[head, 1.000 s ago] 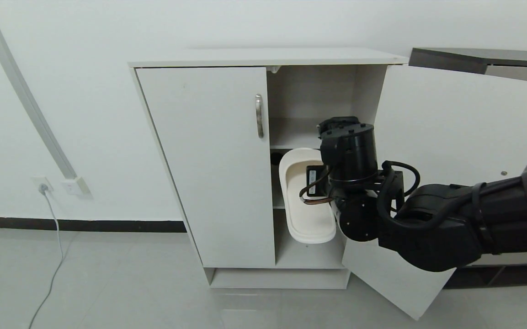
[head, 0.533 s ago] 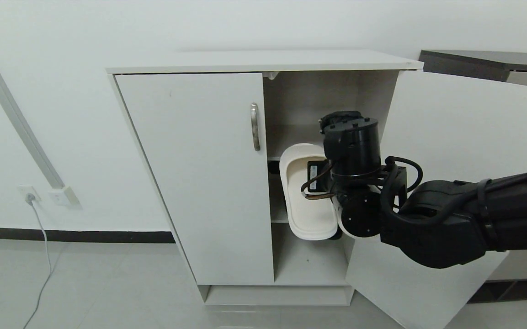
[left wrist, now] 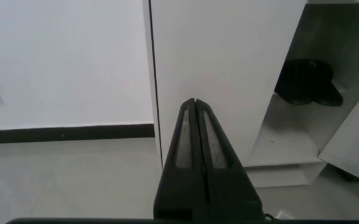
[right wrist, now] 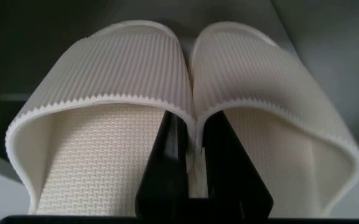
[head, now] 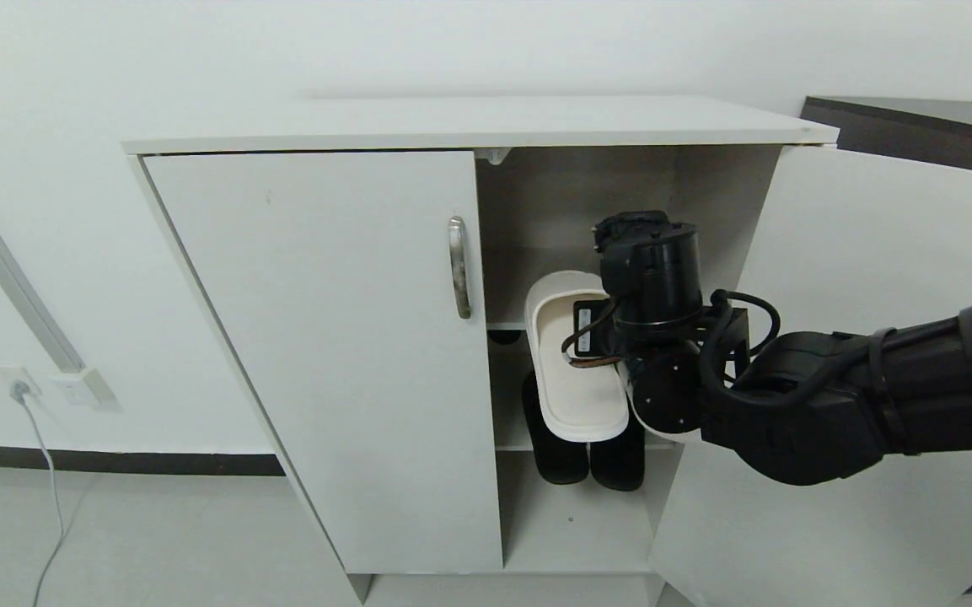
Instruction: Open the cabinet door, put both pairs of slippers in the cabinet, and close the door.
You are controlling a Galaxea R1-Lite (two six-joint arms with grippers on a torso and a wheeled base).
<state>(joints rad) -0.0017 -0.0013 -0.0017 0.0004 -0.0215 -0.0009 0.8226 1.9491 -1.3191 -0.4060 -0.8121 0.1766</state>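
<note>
The white cabinet (head: 469,122) has its left door (head: 325,337) closed and its right door (head: 856,270) swung open. My right gripper (right wrist: 195,126) is shut on a pair of white slippers (right wrist: 129,93), pinching their inner edges together. In the head view the white slippers (head: 574,396) hang toes up in the cabinet opening, in front of the middle shelf. A pair of black slippers (head: 566,451) lies on that shelf, heels over its edge, below the white pair. My left gripper (left wrist: 195,106) is shut and holds nothing, low over the floor in front of the closed door. The black slippers (left wrist: 307,84) show inside the cabinet.
The closed door carries a metal handle (head: 457,265) beside the opening. The bottom shelf (head: 570,523) is bare. A dark piece of furniture (head: 915,118) stands behind the open door. A wall socket (head: 18,389) with a cable sits at the far left.
The head camera has moved closer to the cabinet. Against the cabinet, the white slippers in my right gripper sit higher, and the black slippers now show beneath them.
</note>
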